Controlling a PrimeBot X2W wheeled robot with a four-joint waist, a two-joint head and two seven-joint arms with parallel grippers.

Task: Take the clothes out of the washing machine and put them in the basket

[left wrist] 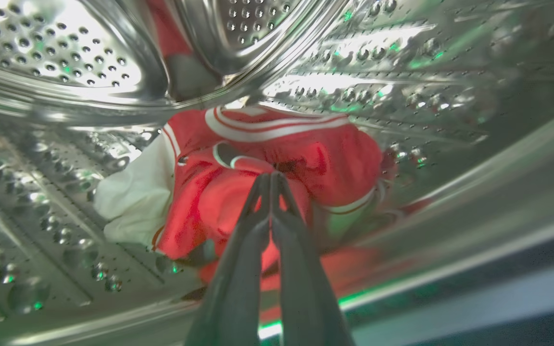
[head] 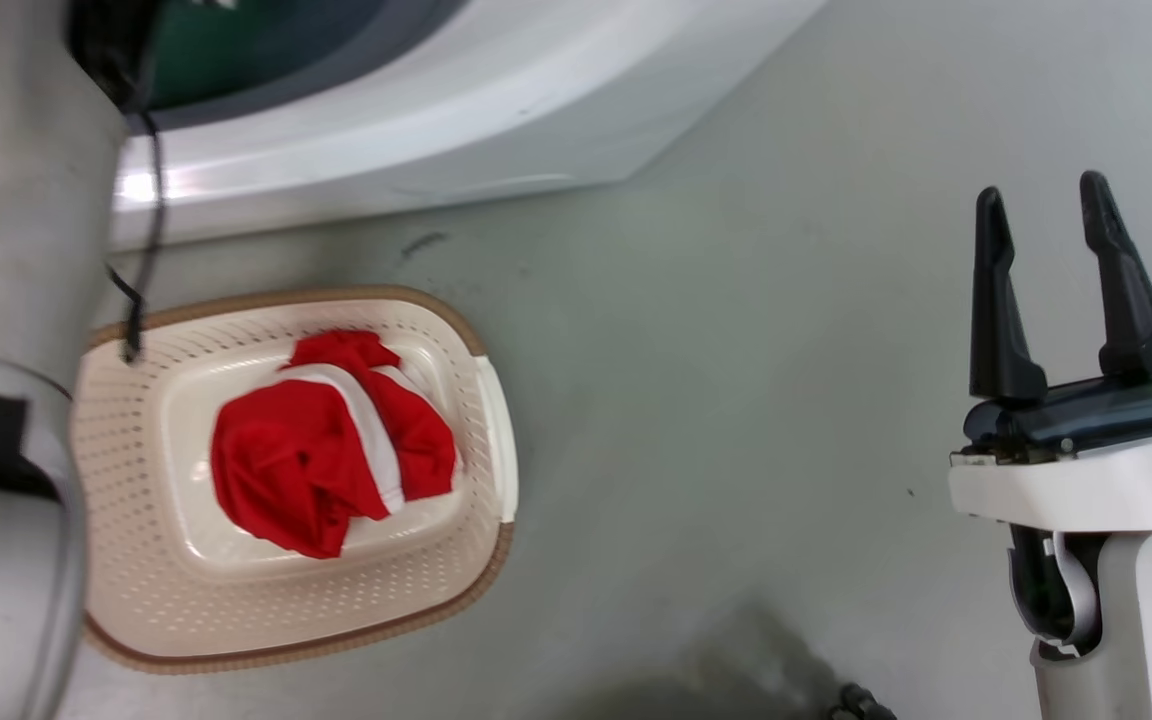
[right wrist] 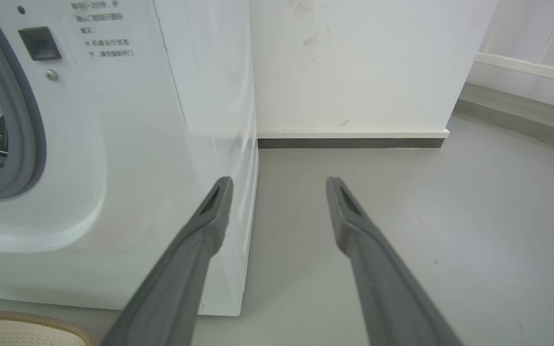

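Inside the perforated steel drum (left wrist: 56, 57), a bright red sports jersey with white trim stripes (left wrist: 315, 154) lies bunched at mid-frame. The left gripper (left wrist: 271, 179) has its jaws pressed together right against it — cloth pinched or not, I cannot tell. Head view, lower left: a crumpled red-and-white garment (head: 316, 450) sits in the cream perforated plastic basket (head: 136, 420), just below the large white washing machine (head: 386, 140). Far right, the right gripper (head: 1041, 190) hangs over grey floor (head: 686, 400) — jaws wide open.

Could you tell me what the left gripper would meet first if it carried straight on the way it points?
The red jersey in the steel drum: the left gripper, jaws together, points straight at its crumpled middle. Depth is unclear, so the tips may be touching the cloth.
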